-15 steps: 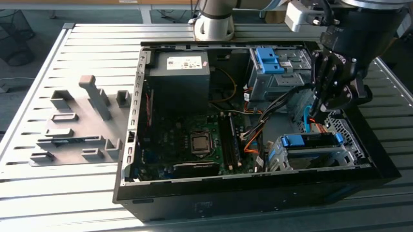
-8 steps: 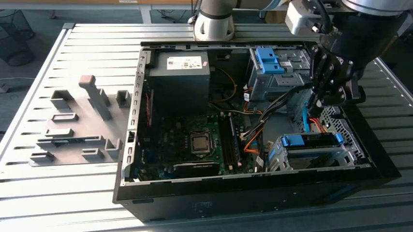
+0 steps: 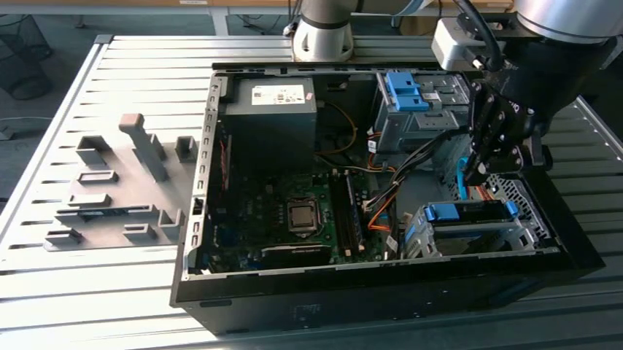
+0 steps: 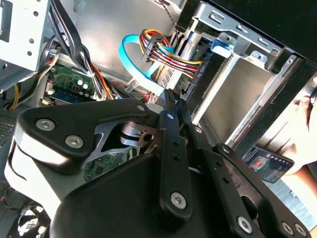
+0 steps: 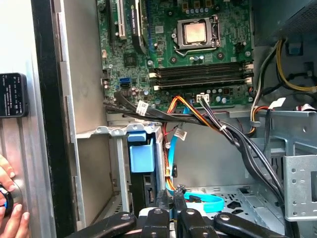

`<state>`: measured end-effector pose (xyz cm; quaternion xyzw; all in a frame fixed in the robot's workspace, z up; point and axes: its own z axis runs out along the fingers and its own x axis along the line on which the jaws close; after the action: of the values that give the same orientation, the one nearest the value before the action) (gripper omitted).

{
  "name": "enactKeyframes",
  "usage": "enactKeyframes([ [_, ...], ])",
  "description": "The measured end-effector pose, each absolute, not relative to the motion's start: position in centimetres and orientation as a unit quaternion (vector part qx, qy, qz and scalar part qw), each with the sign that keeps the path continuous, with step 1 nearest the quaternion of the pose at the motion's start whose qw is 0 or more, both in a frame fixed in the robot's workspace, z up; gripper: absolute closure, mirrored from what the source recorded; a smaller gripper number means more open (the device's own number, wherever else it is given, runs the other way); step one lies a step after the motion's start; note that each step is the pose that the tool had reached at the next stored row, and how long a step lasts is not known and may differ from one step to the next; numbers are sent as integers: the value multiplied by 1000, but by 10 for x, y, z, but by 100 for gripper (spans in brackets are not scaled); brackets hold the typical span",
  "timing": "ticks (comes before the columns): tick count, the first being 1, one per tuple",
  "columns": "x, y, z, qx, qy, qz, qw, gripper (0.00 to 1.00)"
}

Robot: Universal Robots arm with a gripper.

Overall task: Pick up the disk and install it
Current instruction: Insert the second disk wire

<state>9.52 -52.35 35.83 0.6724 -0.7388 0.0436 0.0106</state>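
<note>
In the exterior view the disk [image 3: 469, 214], dark with blue rails at both ends, lies in the low metal cage [image 3: 428, 240] at the open computer case's front right corner. My gripper [image 3: 484, 169] hangs just above and behind that cage. In the first wrist view its black fingertips [image 5: 161, 198] stand close together around a blue flat cable [image 5: 203, 201], and the blue rail end [image 5: 141, 154] shows at the cage mouth. The second wrist view has the gripper [image 4: 172, 101] shut beside the cage wall [image 4: 233, 52], with the blue flat cable between the fingers.
A bundle of cables [image 3: 409, 160] crosses the case by my arm. A black power supply [image 3: 268, 109], the motherboard [image 3: 292, 211] and blue brackets [image 3: 404, 91] fill the case. A grey fixture [image 3: 117, 189] lies on the slatted table. A person's hand [image 5: 7, 198] rests outside the case.
</note>
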Motion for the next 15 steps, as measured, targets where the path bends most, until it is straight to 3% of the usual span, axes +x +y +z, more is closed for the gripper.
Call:
enactKeyframes([
  [15,95,-524,358,672,-739,42,9,84],
])
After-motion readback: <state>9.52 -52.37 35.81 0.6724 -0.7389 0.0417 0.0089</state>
